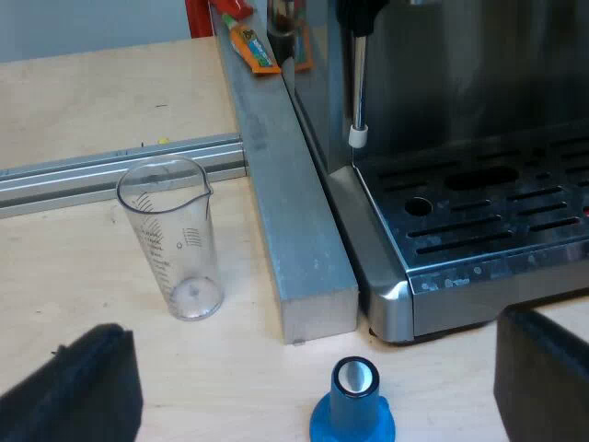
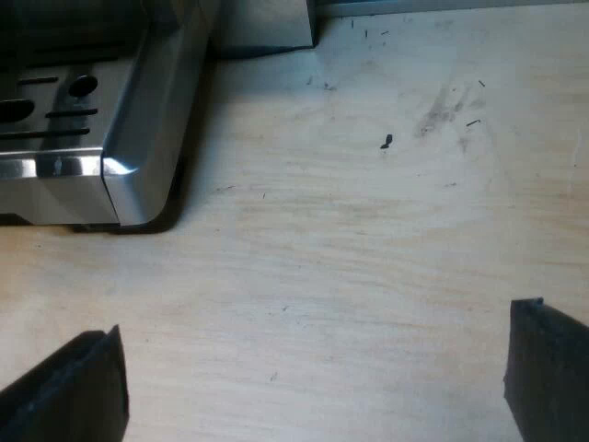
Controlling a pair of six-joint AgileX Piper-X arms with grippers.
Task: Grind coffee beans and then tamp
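left gripper [image 1: 313, 343] wide open, holding nothing, hovering low over the blue tamper [image 1: 352, 412]. the tamper stands upright on the wooden table [image 1: 83, 276], near the front corner of the espresso machine [image 1: 442, 83] and apart from both fingers. measuring glass [image 1: 174, 241] is upright, looks empty, beside the aluminium bar [image 1: 296, 230] that runs along the machine. drip tray [image 1: 488, 216] is bare. right gripper [image 2: 315, 324] also spread open and empty, over bare table off the machine's corner.

my read: early, no grind or tamp evident, tamper not yet picked up, both steps still to do.
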